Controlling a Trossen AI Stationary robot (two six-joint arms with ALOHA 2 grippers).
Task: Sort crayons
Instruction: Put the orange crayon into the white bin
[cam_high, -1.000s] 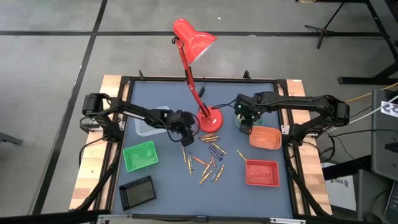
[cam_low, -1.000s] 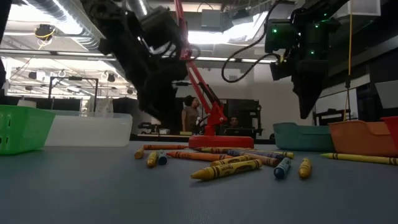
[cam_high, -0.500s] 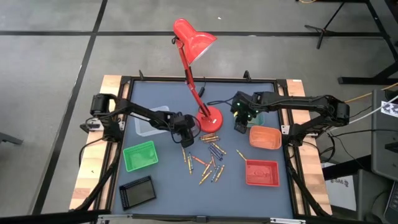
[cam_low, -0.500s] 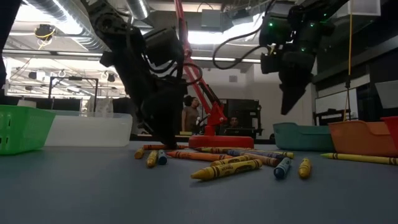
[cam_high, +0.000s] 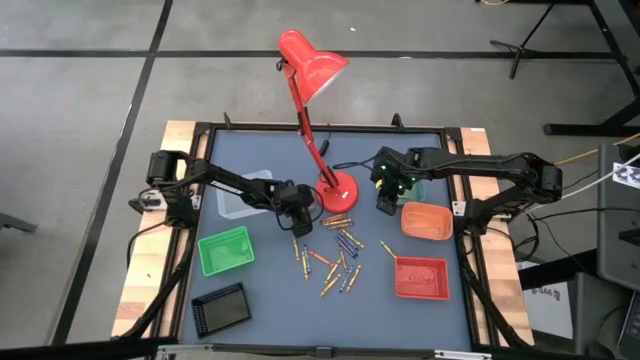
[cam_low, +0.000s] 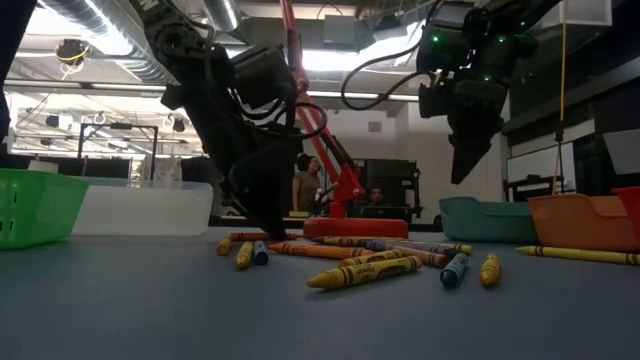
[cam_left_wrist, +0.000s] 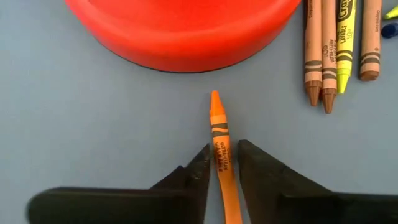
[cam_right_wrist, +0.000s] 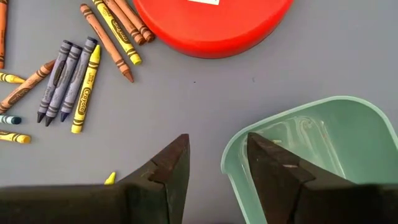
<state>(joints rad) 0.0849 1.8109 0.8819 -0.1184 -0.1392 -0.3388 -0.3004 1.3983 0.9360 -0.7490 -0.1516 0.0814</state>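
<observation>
The left end effector (cam_left_wrist: 221, 163) is down on the counter (cam_high: 260, 300) at the centre of the high view, beside the lamp base (cam_left_wrist: 180, 28), its fingers nearly closed around an orange crayon (cam_left_wrist: 221, 155). The other crayons (cam_high: 335, 258) lie scattered just below centre. The right end effector (cam_right_wrist: 214, 163) hangs partly open and empty over a teal tray's (cam_right_wrist: 305, 155) edge, right of centre.

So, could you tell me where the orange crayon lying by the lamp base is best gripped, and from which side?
Grip the orange crayon across its paper-wrapped middle, coming straight down from above. It lies flat and alone on the table, tip toward the lamp base, so the long sides are free. The left gripper already straddles it there.
</observation>
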